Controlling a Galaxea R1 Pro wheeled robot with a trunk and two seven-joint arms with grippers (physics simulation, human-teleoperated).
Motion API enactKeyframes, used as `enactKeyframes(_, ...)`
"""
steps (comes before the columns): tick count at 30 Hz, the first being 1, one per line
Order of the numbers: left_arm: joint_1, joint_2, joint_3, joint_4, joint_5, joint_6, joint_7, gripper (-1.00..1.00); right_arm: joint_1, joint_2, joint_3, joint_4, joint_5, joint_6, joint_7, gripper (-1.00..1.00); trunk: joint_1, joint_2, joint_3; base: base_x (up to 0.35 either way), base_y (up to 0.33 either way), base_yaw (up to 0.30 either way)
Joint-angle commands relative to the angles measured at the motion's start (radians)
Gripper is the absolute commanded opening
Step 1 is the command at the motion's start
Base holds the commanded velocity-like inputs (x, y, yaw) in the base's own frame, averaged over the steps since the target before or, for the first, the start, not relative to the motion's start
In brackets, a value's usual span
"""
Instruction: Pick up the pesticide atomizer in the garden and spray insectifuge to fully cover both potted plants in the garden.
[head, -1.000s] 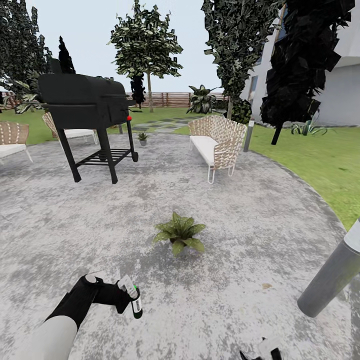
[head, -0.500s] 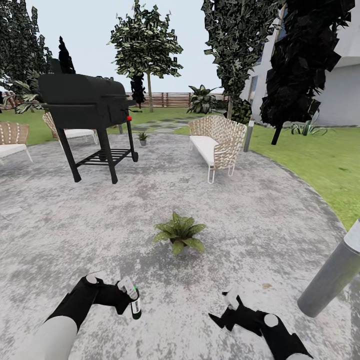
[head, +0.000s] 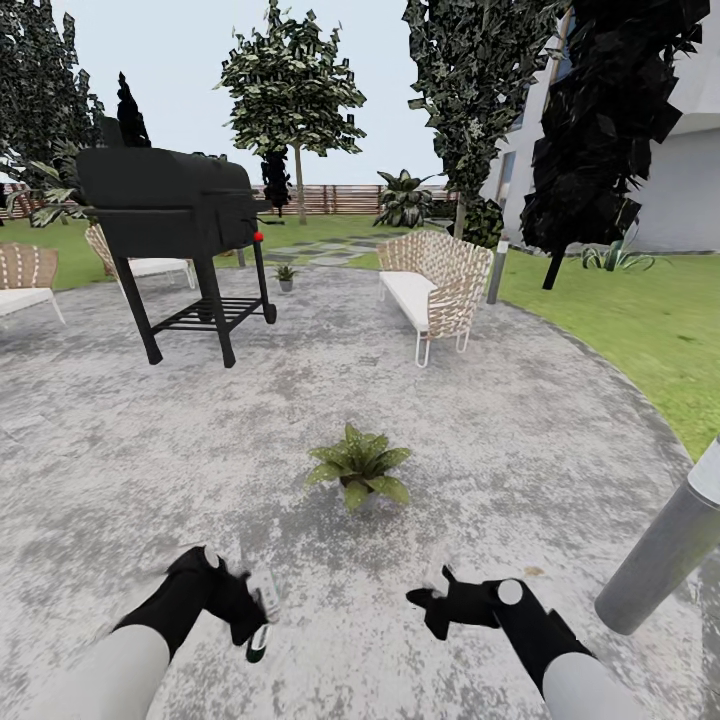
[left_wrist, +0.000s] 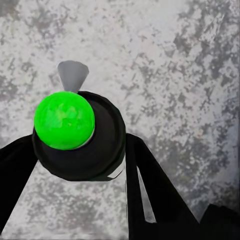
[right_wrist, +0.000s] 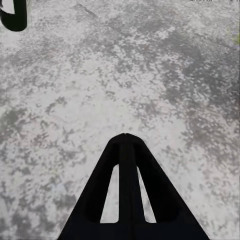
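Left gripper (head: 250, 615) low over the stone patio (head: 520, 420), jaws clamped on the pesticide atomizer (head: 261, 620), bottle tilted, base down. Right gripper (head: 428, 603) beside it, held level, jaws pressed together, empty. Broad-leaved potted plant (head: 358, 468) just ahead, between both arms.

- We see a grey, speckled stone patio (head: 520, 420).
- The potted plant (head: 358, 466) is green.
- The grill (head: 170, 215) is black (with one small red knob).
- The bench (head: 435, 283) is tan with a white seat.
- The lawn (head: 640, 320) is bright green.
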Motion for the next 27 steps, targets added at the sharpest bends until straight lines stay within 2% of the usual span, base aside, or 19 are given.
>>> enactKeyframes(1, 0.001, -0.001, -0.007, -0.001, -0.002, 0.026, -0.006, -1.0, -0.001, 0.013, 0.023, -0.002, 0.009, -0.003, 0.011, -1.0, 0.0, 0.0, -0.001, 0.0, 0.0, 0.0)
enactKeyframes(4, 0.007, -0.001, -0.018, 0.005, -0.003, 0.04, -0.005, -1.0, -0.001, 0.057, 0.089, -0.004, 0.009, -0.001, 0.019, -1.0, 0.0, 0.0, -0.001, 0.0, 0.0, 0.0)
enactKeyframes(7, 0.01, -0.001, -0.023, 0.061, -0.006, 0.035, 0.01, -1.0, -0.001, 0.092, 0.104, -0.004, 0.009, -0.001, 0.021, -1.0, 0.0, 0.0, -0.001, 0.0, 0.0, 0.0)
enactKeyframes(10, 0.011, -0.011, -0.068, 0.112, -0.005, 0.029, 0.062, -1.0, -0.002, 0.118, 0.106, -0.004, 0.009, -0.001, 0.021, -1.0, 0.0, 0.0, -0.001, 0.0, 0.0, 0.0)
enactKeyframes(12, 0.011, -0.024, -0.105, 0.124, -0.003, 0.026, 0.086, -1.0, -0.004, 0.127, 0.106, -0.004, 0.008, 0.0, 0.022, -1.0, 0.0, 0.0, -0.001, 0.0, 0.0, 0.0)
enactKeyframes(15, 0.011, -0.048, -0.121, 0.127, -0.004, 0.021, 0.092, -1.0, -0.006, 0.131, 0.106, -0.004, 0.007, 0.001, 0.022, -1.0, 0.0, 0.0, -0.001, 0.0, 0.0, 0.0)
enactKeyframes(18, 0.01, -0.068, -0.158, 0.127, -0.004, -0.003, 0.093, -1.0, -0.007, 0.132, 0.106, -0.004, 0.007, 0.001, 0.022, -1.0, 0.0, 0.0, -0.001, 0.0, 0.0, 0.0)
enactKeyframes(27, 0.009, -0.105, -0.167, 0.115, 0.006, -0.011, 0.101, -1.0, -0.008, 0.147, 0.106, -0.004, 0.007, 0.001, 0.022, -1.0, 0.0, 0.0, -0.001, 0.0, 0.0, 0.0)
